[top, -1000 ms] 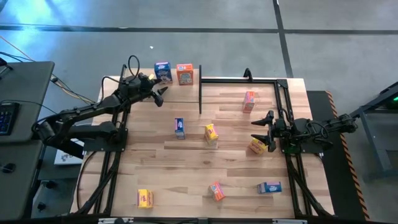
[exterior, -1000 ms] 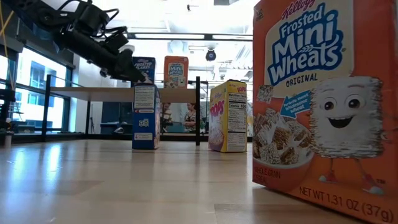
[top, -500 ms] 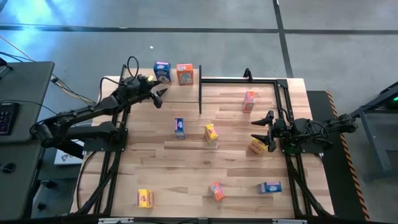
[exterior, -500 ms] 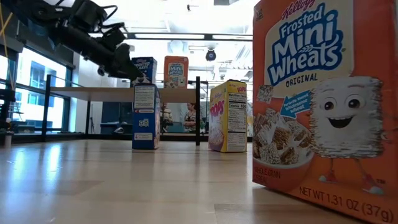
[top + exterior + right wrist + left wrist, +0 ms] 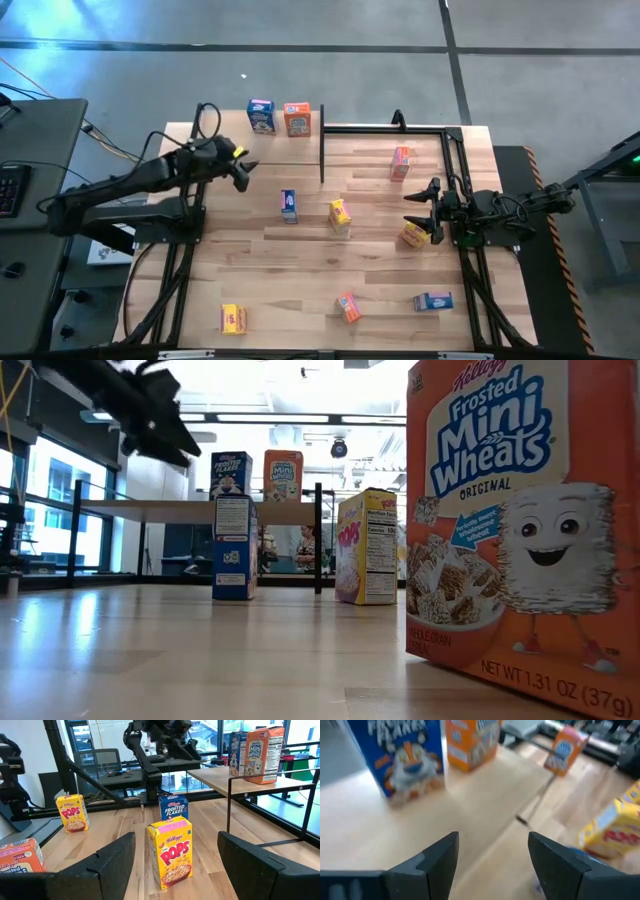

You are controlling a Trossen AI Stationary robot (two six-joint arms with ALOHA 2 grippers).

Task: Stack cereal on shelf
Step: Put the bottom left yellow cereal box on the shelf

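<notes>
The shelf (image 5: 290,146) stands at the table's far left. A blue cereal box (image 5: 262,116) and an orange one (image 5: 297,119) stand upright on its far edge, and both show in the left wrist view as blue (image 5: 402,755) and orange (image 5: 470,742). My left gripper (image 5: 243,170) hovers open and empty above the shelf's near part (image 5: 395,830), a little short of the blue box. My right gripper (image 5: 412,208) waits open at the table's right, with a yellow box (image 5: 171,851) standing well ahead of its fingers, untouched.
Loose boxes stand on the table: blue (image 5: 289,205), yellow (image 5: 340,214), orange (image 5: 400,162), yellow (image 5: 416,234) beside my right gripper, and near the front edge yellow (image 5: 233,318), orange (image 5: 348,307) and blue (image 5: 433,300). A black post (image 5: 322,155) marks the shelf's right end.
My left gripper has drawn back from the blue box on the shelf, toward the table's left and near edges, and has risen, with its fingers the same distance apart. Both boxes on the shelf have stayed where they were.
</notes>
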